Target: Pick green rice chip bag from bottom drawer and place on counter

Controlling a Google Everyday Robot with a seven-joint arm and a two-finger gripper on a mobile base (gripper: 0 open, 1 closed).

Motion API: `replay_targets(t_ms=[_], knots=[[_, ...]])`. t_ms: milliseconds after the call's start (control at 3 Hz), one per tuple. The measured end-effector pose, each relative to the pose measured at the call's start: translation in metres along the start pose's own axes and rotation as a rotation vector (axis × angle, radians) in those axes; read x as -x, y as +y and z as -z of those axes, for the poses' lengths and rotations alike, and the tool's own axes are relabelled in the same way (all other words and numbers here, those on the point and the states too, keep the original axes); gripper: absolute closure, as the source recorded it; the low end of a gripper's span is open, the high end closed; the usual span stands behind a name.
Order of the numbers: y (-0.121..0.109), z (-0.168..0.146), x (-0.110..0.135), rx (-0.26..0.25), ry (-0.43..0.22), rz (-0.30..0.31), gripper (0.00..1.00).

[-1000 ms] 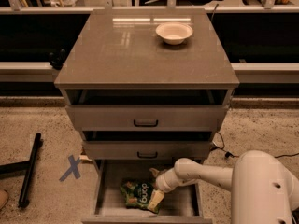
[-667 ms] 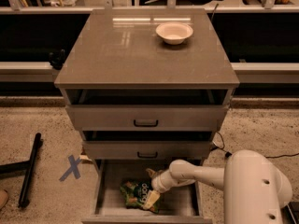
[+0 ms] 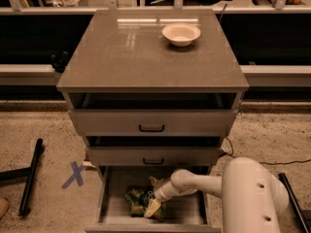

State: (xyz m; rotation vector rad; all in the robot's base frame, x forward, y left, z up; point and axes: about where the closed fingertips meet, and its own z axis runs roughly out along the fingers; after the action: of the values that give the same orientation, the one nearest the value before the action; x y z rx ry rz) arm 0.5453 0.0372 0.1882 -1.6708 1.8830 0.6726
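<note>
Open drawer (image 3: 188, 211), lowest of three | bag (image 3: 135, 201) lies on its floor | gripper (image 3: 152, 207) reaches down onto bag's right edge | grip: cannot tell | bowl (image 3: 181, 34) sits on counter (image 3: 146, 62)

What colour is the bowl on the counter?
White bowl, camera view. The gripper is at the bag in the bottom drawer.

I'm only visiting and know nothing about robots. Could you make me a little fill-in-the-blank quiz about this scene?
1. The green rice chip bag lies in the ____, the lowest of three.
2. The gripper is down there, right at the ____.
3. On the counter stands a white ____.
Missing words: bottom drawer; bag; bowl.
</note>
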Motion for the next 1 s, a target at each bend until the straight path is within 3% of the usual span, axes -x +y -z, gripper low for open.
replay_targets(t_ms=[667,1000], knots=[[-0.009,-0.031,-0.013,0.017,0.034,-0.017,0.0],[-0.008,-0.042,-0.018,0.038,0.049,-0.025,0.15]])
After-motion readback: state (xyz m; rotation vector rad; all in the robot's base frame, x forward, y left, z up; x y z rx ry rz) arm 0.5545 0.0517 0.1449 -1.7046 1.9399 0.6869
